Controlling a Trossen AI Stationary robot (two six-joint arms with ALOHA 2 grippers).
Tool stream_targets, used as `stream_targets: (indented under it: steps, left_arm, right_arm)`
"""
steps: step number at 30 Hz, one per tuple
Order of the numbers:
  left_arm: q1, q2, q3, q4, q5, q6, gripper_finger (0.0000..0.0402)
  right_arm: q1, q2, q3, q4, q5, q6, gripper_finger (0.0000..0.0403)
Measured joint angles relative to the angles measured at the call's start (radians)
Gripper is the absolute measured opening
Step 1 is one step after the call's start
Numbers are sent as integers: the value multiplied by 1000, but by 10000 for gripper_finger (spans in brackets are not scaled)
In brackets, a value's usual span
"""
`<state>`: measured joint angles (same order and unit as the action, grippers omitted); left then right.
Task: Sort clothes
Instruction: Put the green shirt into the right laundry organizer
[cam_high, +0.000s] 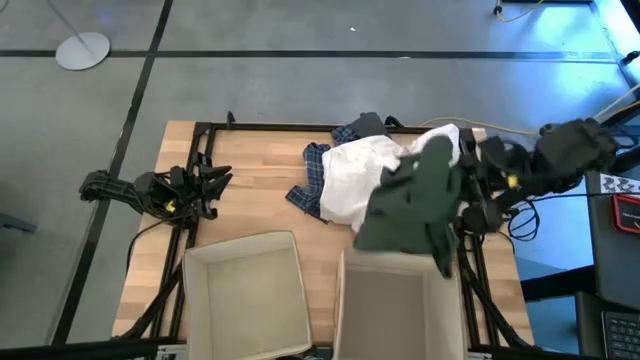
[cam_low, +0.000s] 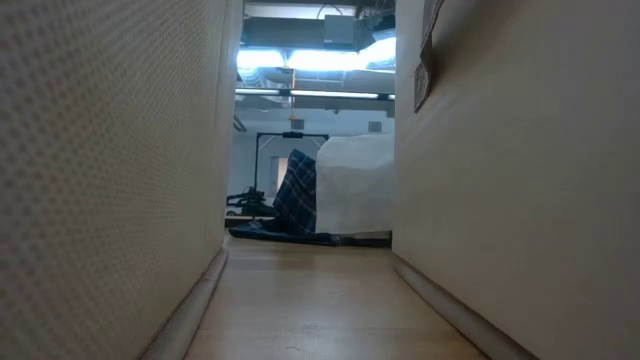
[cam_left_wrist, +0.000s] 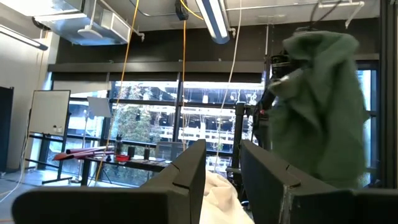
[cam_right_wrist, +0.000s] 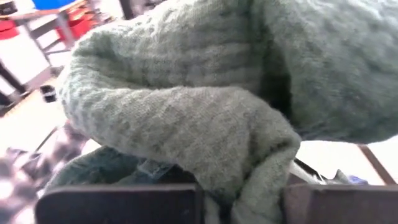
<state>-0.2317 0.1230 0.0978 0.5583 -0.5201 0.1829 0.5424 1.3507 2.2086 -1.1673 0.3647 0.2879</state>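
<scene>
My right gripper (cam_high: 456, 166) is shut on the dark green garment (cam_high: 412, 205), which hangs lifted over the table's right side, above the far edge of the right beige box (cam_high: 395, 310). It also shows in the left wrist view (cam_left_wrist: 317, 106). The large white garment (cam_high: 358, 178) lies heaped on the table, on top of the blue-and-white plaid shirt (cam_high: 314, 178). The dark grey garment (cam_high: 366, 125) lies at the far edge behind them. My left gripper (cam_high: 218, 183) is open and empty at the table's left side. My right gripper pinches a bunched fold of the green knit (cam_right_wrist: 245, 186) between its two fingers; several layers bulge out above them. The garment is lifted clear of the table and hangs slack below and in front of the gripper.
Two beige square fabric boxes stand open at the near edge, the left one (cam_high: 250, 295) beside the right one. The low view looks down the gap between their walls (cam_low: 100, 180) at the white garment (cam_low: 355, 185) and plaid shirt (cam_low: 297, 195). Black frame rails (cam_high: 270, 128) edge the table.
</scene>
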Motion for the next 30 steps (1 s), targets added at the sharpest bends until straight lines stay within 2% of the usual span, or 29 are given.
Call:
stream_targets:
  steps: [10, 17, 20, 24, 30]
  left_arm:
    - [0, 0, 0, 0, 0, -3, 88]
    - [0, 0, 0, 0, 0, -6, 88]
    - [0, 0, 0, 0, 0, -6, 88]
    - [0, 0, 0, 0, 0, -6, 88]
    - [0, 0, 0, 4, 0, -5, 88]
  right_arm:
    - [257, 105, -1, 30, 128, -4, 37]
    - [344, 163, -1, -25, 239, 67, 37]
    - [363, 181, -8, -101, 292, 128, 37]
    - [361, 189, -100, -222, 369, 260, 37]
    - [361, 191, -277, -266, 385, 426, 37]
